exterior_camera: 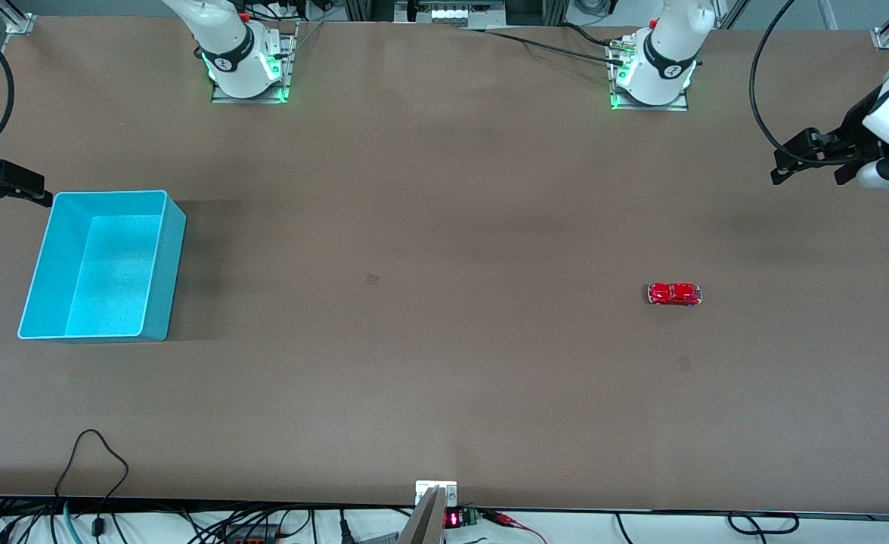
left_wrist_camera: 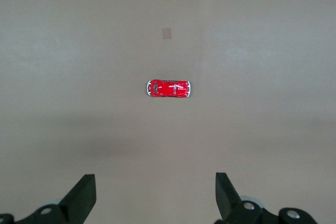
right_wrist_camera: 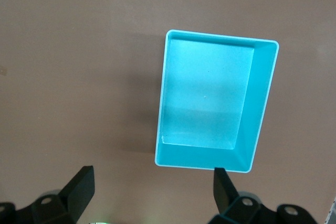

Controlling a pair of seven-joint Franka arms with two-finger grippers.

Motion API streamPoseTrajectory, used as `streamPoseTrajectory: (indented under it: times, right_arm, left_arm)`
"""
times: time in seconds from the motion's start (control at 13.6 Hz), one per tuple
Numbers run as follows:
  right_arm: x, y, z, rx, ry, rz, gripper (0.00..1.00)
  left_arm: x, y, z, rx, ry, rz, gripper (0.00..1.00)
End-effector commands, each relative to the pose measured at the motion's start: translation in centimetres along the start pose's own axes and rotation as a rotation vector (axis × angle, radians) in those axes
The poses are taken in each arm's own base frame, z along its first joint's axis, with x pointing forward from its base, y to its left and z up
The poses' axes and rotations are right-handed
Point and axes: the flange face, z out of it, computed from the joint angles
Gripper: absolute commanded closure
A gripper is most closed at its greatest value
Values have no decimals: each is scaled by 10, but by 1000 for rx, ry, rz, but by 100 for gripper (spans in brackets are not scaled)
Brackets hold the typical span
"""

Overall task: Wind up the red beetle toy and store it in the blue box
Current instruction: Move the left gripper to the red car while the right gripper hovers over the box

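Front view: red beetle toy (exterior_camera: 673, 294) on table (exterior_camera: 444, 378), blue box (exterior_camera: 104, 264) well apart.

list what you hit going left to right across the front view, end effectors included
right end effector at the view's left edge → blue box → red beetle toy → left end effector near the view's right edge

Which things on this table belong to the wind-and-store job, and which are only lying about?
Belong to the job:
beetle toy, on the table
blue box, nothing in it
left gripper, open
right gripper, open

Lying about:
cables at the table's edge nearest the front camera
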Motion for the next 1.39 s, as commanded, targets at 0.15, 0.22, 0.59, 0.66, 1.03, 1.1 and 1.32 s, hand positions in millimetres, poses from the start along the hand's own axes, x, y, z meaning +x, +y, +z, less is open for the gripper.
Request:
streamPoseTrajectory:
  times: [0.15,0.22,0.59,0.66,1.03,1.1,1.32]
  right_arm:
    - [-4,3,-2,-7,2,21,0]
    - [-4,2,-2,-8,2,20,0]
    - [-4,-1,1,-16,-15,11,0]
    - [-3,-2,1,-15,-15,6,0]
    - [17,-19,54,-13,-166,-35,0]
    - [18,-20,57,-12,-178,-35,0]
    - [22,-12,71,-2,-205,-33,0]
  left_arm:
    - [-10,0,0,22,12,-2,0]
    - [-7,4,3,24,15,8,0]
    - [16,16,55,30,-60,52,0]
    - [21,26,71,31,-88,104,0]
    - [44,34,129,10,-151,424,0]
    - [49,34,138,4,-146,509,0]
    - [51,27,172,-11,-133,748,0]
